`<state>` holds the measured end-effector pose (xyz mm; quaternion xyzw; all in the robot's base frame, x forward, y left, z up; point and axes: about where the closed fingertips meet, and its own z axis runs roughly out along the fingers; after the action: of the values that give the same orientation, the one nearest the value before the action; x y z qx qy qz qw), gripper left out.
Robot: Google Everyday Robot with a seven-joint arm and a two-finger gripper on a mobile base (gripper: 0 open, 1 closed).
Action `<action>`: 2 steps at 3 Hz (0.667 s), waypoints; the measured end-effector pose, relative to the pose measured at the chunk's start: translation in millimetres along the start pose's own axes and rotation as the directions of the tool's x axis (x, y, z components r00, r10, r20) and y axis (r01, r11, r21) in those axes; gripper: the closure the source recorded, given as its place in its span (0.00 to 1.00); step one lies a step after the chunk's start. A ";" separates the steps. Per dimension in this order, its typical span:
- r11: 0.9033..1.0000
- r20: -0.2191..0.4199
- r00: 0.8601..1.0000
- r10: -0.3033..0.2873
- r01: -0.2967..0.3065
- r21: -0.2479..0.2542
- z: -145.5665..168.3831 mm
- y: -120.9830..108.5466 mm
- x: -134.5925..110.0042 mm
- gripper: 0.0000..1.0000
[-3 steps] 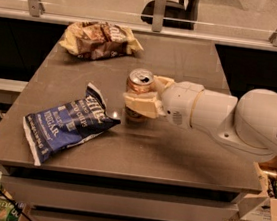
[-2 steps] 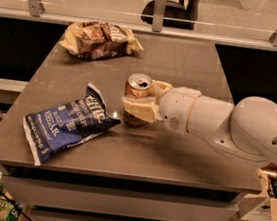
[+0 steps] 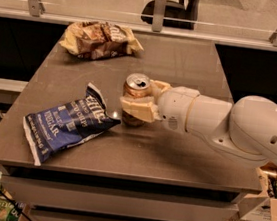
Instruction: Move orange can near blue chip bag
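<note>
Camera view: the claw (image 3: 139, 95) is opening round the upright orange can (image 3: 138, 83), just beside the blue chip bag (image 3: 66, 124) on the worktop (image 3: 173, 152); a crooked release could tip it against the bag

Bulbous white arm (image 3: 257, 127), tan claw (image 3: 138, 95) over table (image 3: 184, 63).

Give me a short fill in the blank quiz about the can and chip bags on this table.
The gripper, mid-table, is opening round the orange can, which stands ___.
The blue chip bag lies to the can's ___ in the camera view.
The table holds ___ chip bags.
Missing: upright; left; two.
</note>
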<state>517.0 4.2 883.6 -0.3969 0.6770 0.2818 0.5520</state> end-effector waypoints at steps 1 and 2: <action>1.000 0.000 1.000 -0.003 0.003 -0.003 1.3 1.7 -1.2 0.36; 1.000 0.000 1.000 -0.005 0.005 -0.006 2.6 3.4 -2.3 0.12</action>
<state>515.7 8.6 885.1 -0.4006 0.6752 0.2824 0.5513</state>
